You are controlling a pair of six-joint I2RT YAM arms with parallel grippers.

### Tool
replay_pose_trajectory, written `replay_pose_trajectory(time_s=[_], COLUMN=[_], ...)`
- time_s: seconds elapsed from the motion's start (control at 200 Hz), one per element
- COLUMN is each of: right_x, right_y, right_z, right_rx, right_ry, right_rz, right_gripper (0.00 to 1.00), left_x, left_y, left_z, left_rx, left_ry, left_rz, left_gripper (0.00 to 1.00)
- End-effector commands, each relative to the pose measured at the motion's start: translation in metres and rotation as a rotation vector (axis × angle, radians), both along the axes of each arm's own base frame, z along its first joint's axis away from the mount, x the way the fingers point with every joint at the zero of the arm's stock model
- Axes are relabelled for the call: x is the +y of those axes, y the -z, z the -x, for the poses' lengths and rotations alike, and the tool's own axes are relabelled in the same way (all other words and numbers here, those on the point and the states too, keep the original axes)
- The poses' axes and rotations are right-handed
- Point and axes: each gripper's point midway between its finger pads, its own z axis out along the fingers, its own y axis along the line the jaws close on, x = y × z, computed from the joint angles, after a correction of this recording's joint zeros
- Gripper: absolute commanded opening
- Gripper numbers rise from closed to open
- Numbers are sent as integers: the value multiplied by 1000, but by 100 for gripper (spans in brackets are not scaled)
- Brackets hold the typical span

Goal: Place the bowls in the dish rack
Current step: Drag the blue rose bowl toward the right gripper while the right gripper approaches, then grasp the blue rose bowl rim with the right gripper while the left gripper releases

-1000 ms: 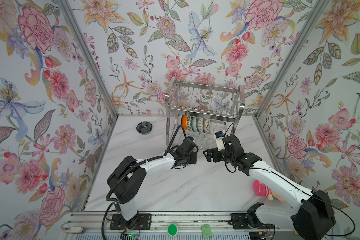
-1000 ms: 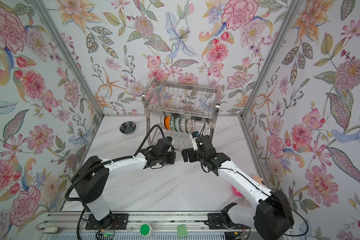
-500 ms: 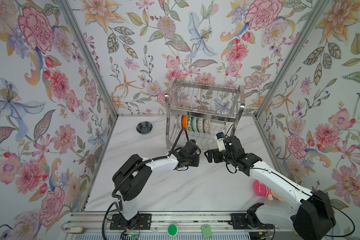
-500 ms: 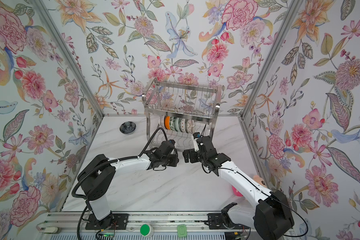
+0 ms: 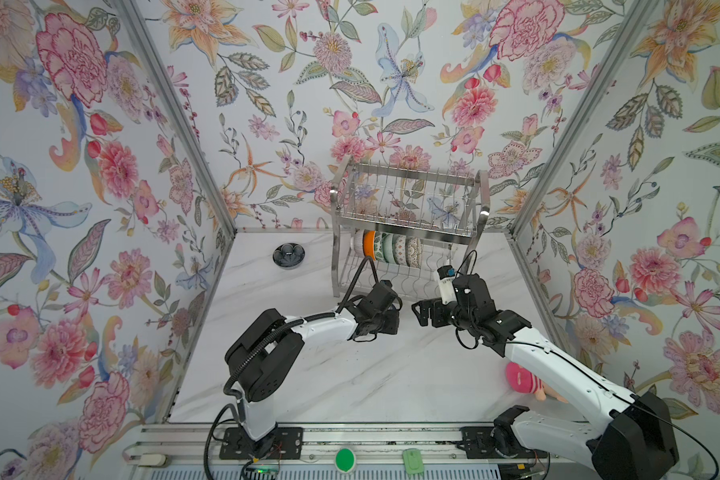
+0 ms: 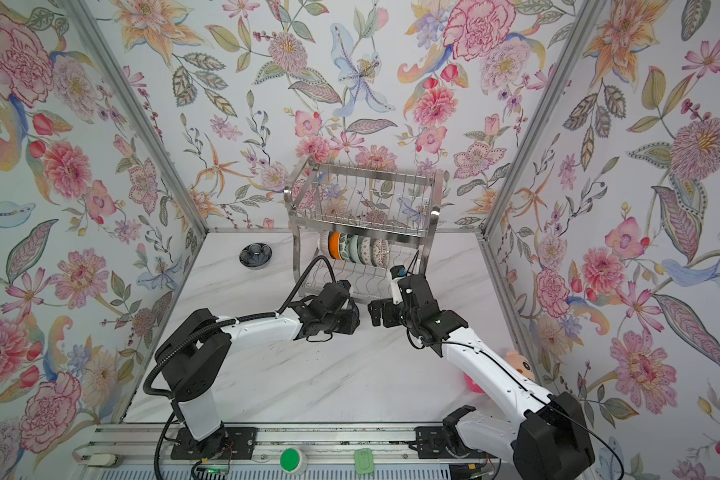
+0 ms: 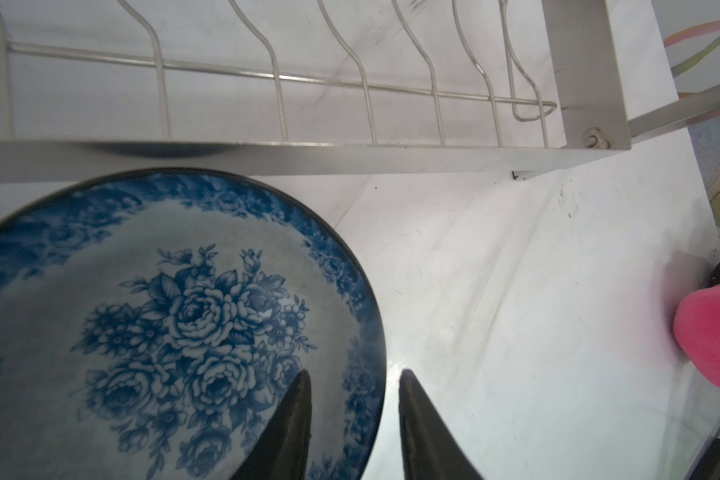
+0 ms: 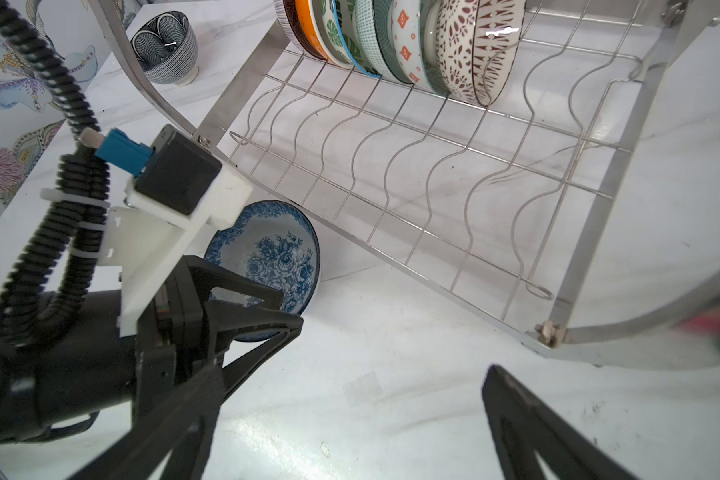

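Currently we are reading the left gripper (image 7: 356, 374) as parted. One finger is hanging over the inside of the blue-white floral bowl (image 7: 192, 316), the other is hanging outside its rim, and neither is pinching the wall. The bowl is sitting on the table (image 5: 350, 386) just in front of the lower front rail of the dish rack (image 7: 350, 160); we cannot tell whether it is touching that rail. The right gripper (image 5: 414, 312) is standing wide apart and empty, near the left one. A row of bowls (image 8: 395, 37) is standing on edge at one end of the lower shelf, and a dark patterned bowl (image 5: 288, 254) is waiting on the table beside the rack.

We are expecting these faults:
- A thin rim pinch may be letting the bowl swing or slip during lifting.
- The nearby rail may be catching the rim.
- The two grippers are risking contact, being close.
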Motion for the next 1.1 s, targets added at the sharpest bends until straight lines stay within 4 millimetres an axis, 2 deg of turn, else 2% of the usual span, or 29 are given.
replay_pose_trajectory(time_s=[0.0,0.125,0.31,0.435,0.485,0.5,0.54,0.721,0.781,0.796,0.871,0.926,1.096], right_x=[-5,-5,0,7,12,13,17,43,51,60,77,90,130], right_y=[3,-2,-9,-12,-11,-11,-10,-5,-2,-1,4,7,20], right_z=[4,3,-1,-4,-4,-5,-5,-7,-10,-4,-4,-3,-3], right_rx=[10,3,0,10,20,21,24,28,30,31,41,47,69], right_ry=[11,12,8,-3,-11,-14,-18,-43,-44,-70,-94,-112,-164], right_rz=[-6,-13,-32,-52,-55,-55,-56,-29,-15,-13,1,13,43], right_gripper=[99,99,99,99,99,99,99,99,99,99,99,99,99], left_x=[-1,3,20,40,50,54,63,112,130,134,151,161,189], left_y=[-26,-44,-74,-94,-93,-104,-109,-106,-101,-99,-90,-84,-61], left_z=[-2,-5,-13,-21,-22,-22,-23,-23,-21,-21,-16,-12,4], left_rx=[-44,-77,-123,-150,-151,-170,-179,-171,-163,-160,-142,-132,-91], left_ry=[-5,-6,-27,-64,-79,-86,-100,-188,-224,-229,-255,-273,-346], left_rz=[2,1,18,59,58,78,93,209,234,237,262,290,427], left_gripper=[41,43,53,56,58,59,60,68,78,80,87,99,99])
